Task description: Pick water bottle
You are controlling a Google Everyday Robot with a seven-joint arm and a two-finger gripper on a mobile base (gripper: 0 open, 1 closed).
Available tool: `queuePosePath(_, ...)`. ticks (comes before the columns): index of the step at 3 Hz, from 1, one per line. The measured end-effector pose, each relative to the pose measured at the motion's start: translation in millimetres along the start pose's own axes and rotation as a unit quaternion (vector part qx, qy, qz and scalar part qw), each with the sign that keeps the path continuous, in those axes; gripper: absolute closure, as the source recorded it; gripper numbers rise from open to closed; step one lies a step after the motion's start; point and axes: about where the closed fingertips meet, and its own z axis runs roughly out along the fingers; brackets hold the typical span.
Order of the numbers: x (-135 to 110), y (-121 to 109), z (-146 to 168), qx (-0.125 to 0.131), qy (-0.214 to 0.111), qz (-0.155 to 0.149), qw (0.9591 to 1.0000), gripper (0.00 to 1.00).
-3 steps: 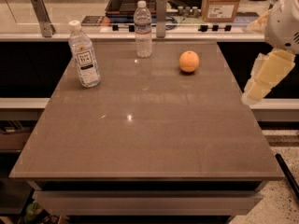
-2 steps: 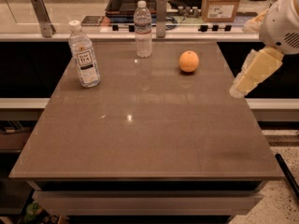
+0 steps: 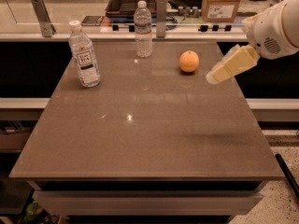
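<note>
Water bottle (image 3: 143, 31) stands upright near the table's (image 3: 140, 139) far edge, long axis vertical, to the left of and a bit farther back than the gripper (image 3: 214, 76). Gripper hangs over the right side, tip aimed left; can't tell if it's open or closed. Orange (image 3: 189, 61), round and matte, sits between them. Bottle is slim ribbed clear plastic with a white cap. Bigger labelled bottle (image 3: 84, 55) stands far left. Tabletop is smooth, glossy brown.

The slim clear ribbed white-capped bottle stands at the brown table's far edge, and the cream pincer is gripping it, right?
No. In the camera view the cream pincer hangs near the round orange fruit, apart from the slim clear ribbed water bottle, which does stand at the far edge of the brown table.
</note>
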Motion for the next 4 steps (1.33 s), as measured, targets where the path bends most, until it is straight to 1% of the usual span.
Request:
queuePosePath(1,-13.8,-13.0,11.7,0.039,-0.05,0.022,0.9977,0.0)
queuePosePath(2,-25.7,-26.6,8.5,0.067,-0.071,0.022,0.995,0.0)
queuePosePath(3,-26.1,-26.6,8.6,0.067,-0.071,0.022,0.995,0.0)
queuePosePath(4,-38.6,-33.9,26.1,0.064,-0.09,0.023,0.9937,0.0)
